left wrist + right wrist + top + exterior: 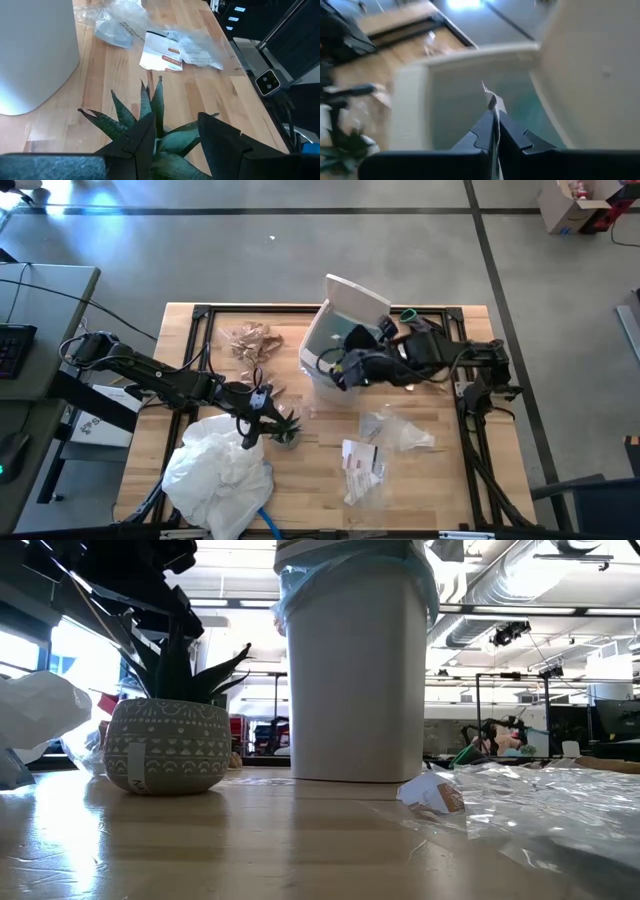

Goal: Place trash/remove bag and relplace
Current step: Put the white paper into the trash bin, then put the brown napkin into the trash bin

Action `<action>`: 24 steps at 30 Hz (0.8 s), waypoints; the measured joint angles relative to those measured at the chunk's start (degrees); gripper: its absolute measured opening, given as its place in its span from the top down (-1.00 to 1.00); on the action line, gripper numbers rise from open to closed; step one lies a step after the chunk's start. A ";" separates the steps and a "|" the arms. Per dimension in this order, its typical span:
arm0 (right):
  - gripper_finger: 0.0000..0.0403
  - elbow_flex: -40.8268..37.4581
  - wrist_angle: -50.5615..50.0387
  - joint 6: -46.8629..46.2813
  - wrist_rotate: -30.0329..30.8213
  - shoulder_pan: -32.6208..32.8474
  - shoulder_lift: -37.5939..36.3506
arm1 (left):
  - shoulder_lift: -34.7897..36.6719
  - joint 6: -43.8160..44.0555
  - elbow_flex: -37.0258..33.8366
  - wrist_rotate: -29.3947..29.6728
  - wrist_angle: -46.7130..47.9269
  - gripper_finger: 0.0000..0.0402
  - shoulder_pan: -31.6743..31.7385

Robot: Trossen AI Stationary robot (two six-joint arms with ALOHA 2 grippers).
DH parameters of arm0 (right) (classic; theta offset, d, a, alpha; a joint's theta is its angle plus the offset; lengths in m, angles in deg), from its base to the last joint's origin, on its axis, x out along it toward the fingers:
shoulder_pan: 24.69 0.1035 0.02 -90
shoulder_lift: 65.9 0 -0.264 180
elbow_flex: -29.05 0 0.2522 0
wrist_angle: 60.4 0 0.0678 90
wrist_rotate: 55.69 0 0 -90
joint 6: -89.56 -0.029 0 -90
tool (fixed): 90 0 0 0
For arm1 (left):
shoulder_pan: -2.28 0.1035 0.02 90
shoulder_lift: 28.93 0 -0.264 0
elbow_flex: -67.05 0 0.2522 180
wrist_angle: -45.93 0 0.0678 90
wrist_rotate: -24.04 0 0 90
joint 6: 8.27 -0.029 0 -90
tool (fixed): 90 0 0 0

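The white bin [335, 340] stands at the table's far middle with its lid [355, 292] swung up and a light-blue bag [300, 585] over its rim. My right gripper [494, 117] hangs over the bin's opening, shut on a white paper scrap [489, 97]. My left gripper [175, 135] is open over the small potted plant [285, 430], its fingers on either side of the leaves [152, 107]; I cannot tell whether they touch. More trash lies on the table: brown crumpled paper [250, 340], clear wrappers [398, 430] and white scraps [360, 460]. My right gripper pinches a thin white paper scrap between its two shut fingers. A pointed bit of the scrap [490, 100] sticks out past the fingertips. The fingers slant downward toward the bin's inside, and the scrap is lifted clear of the table.
A large crumpled white plastic bag [220, 470] lies at the table's near left. The plant's pot [165, 745] rests by its base on the table, left of the bin [355, 670] in the low view. Bare wood shows between the plant and the wrappers [540, 805].
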 joint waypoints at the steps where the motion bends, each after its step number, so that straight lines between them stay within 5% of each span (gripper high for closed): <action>1: 1.00 0.00 -1.38 -0.63 -0.91 -0.80 0.00 | 0.00 0.00 0.00 -0.02 0.00 0.34 0.00; 7: 0.92 0.00 -3.22 -1.34 -3.97 -2.94 0.02 | 0.00 -0.30 0.00 0.00 -0.01 0.34 0.01; 17: 0.31 0.00 -3.13 -0.98 1.82 -2.68 -0.12 | 0.00 -0.18 0.00 -0.02 -0.02 0.34 0.04; 24: 0.29 0.00 -0.39 1.25 5.74 2.44 -1.79 | 0.00 -0.04 0.00 -0.11 0.01 0.34 0.00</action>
